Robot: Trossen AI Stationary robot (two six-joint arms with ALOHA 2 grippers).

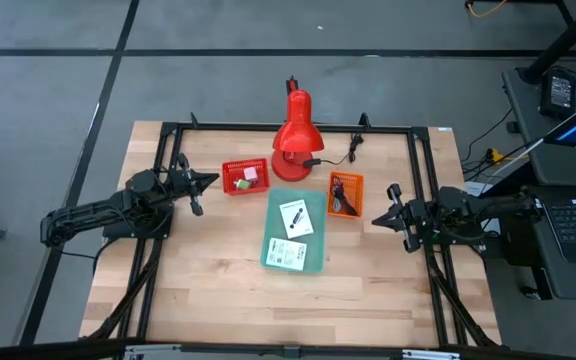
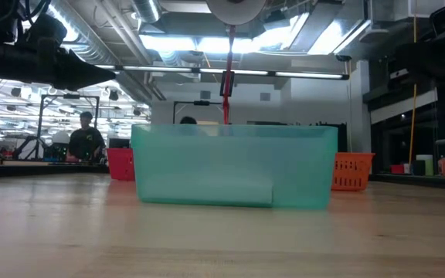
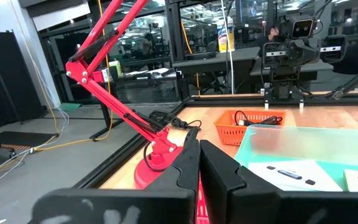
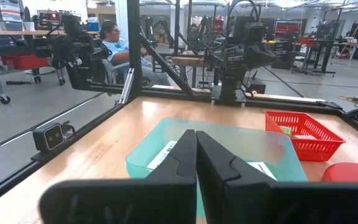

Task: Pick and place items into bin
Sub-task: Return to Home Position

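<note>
Bench: light wood inside a black rail frame; carries three containers and a lamp.

Left gripper: over the bench's left side, just beside the red basket, tips pointing at it. Fingers are pressed together, clenched on nothing.

Right gripper: over the bench's right side, just beside the orange basket, tips pointing toward the middle. Fingers are pressed together, clenched on nothing.

Bin: teal, translucent walls; stands mid-bench between the two grippers, on the near side of the lamp.

Cards: two, white, printed, lying flat on the bin's floor. One is in the half toward the lamp, the other in the half away from it, close together.

Red basket: between the left gripper and the lamp, right at the bin's corner.

Pink cube: inside the red basket.

Green block: inside the red basket, beside the cube.

Orange basket: just beside the bin's right wall, near the lamp's base.

Black cable: coiled inside the orange basket.

Lamp: red, at back centre; its black cord trails toward the right rail.

Room: one person is seated beyond the bench's left side. Another stands far off in the low view.
</note>
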